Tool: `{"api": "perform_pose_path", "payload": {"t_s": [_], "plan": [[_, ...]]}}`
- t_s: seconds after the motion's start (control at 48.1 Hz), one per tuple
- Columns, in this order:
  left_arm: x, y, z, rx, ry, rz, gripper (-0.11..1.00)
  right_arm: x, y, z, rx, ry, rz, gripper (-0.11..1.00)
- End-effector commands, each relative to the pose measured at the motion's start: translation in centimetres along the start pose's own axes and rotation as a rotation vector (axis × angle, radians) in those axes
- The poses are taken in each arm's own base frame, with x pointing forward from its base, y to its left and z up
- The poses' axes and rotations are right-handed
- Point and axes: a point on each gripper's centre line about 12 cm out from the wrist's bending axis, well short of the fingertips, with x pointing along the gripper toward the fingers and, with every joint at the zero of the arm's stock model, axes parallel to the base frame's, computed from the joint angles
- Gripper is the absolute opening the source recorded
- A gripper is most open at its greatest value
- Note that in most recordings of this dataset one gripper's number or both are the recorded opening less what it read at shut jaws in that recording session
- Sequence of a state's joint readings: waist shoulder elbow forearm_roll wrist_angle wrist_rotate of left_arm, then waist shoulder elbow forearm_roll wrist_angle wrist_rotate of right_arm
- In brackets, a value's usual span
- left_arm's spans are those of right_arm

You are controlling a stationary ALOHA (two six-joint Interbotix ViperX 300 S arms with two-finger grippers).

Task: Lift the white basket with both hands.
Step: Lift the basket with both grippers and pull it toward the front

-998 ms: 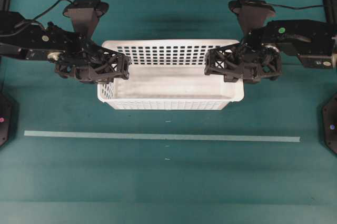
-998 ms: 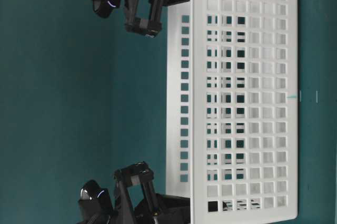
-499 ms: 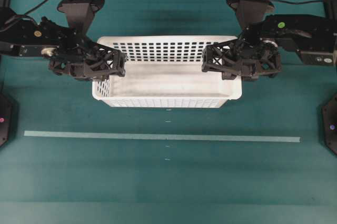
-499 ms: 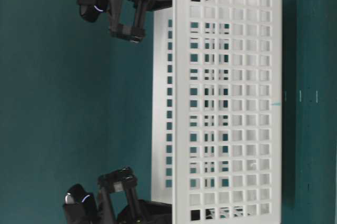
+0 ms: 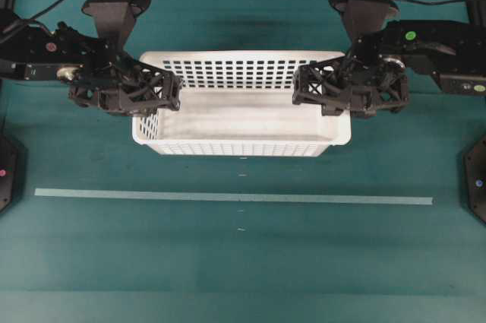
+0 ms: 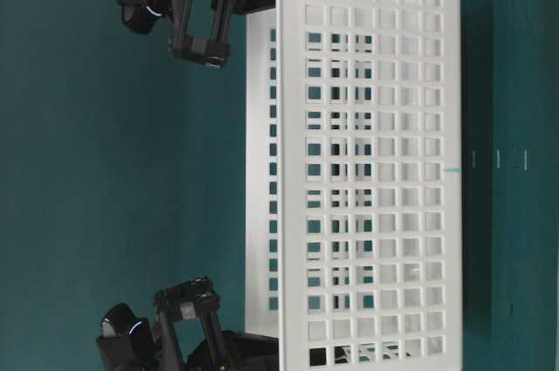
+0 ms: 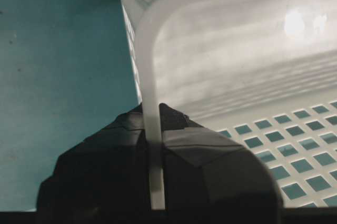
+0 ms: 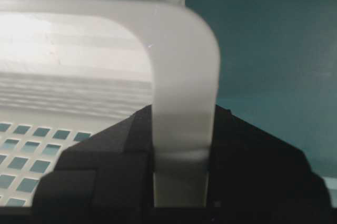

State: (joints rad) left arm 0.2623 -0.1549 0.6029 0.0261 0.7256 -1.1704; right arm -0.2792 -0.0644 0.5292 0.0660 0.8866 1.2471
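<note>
White plastic, matte and a little translucent at the rim: the white basket [image 5: 241,114] is a single long rectangle with rounded corners, a solid floor and walls pierced by neat rows of small rectangular holes. It sits at the far middle of the teal desk [image 5: 243,262], and the table-level view shows a gap between its base and the desk surface. Two black hands with skeletal, latticed jaws work its short ends, one each. The left hand [image 5: 156,93] is clamped tight on the left rim; its wrist view shows the thin rim edge running straight down between the two dark fingers [image 7: 205,166]. The right hand [image 5: 319,89] pinches the broad right rim the same way, narrow around the plastic. One pale tape strip [image 5: 234,197] runs left to right across the desk, nearer than the basket. In the table-level view both hands are cut off at the frame edges, and the fingertips stay hidden behind the rim.
</note>
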Motion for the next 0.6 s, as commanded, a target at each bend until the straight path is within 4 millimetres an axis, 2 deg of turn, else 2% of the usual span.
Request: {"api": "perform_pose_path", "payload": {"t_s": [0.0, 0.395, 0.582], "plan": [[-1.0, -0.6, -0.7, 0.024, -0.004, -0.034, -0.03, -0.3, 0.3, -1.1, -0.029, 0.006, 0.006, 0.15], [-1.3, -1.4, -5.0, 0.03, 0.048, -0.05, -0.03, 0.0, -0.1, -5.6, -0.024, 0.036, -0.007, 0.15], [-1.4, -1.3, -6.4, -0.016, 0.063, -0.065, -0.03, 0.0, -0.1, -6.9, -0.027, 0.039, -0.01, 0.15]]}}
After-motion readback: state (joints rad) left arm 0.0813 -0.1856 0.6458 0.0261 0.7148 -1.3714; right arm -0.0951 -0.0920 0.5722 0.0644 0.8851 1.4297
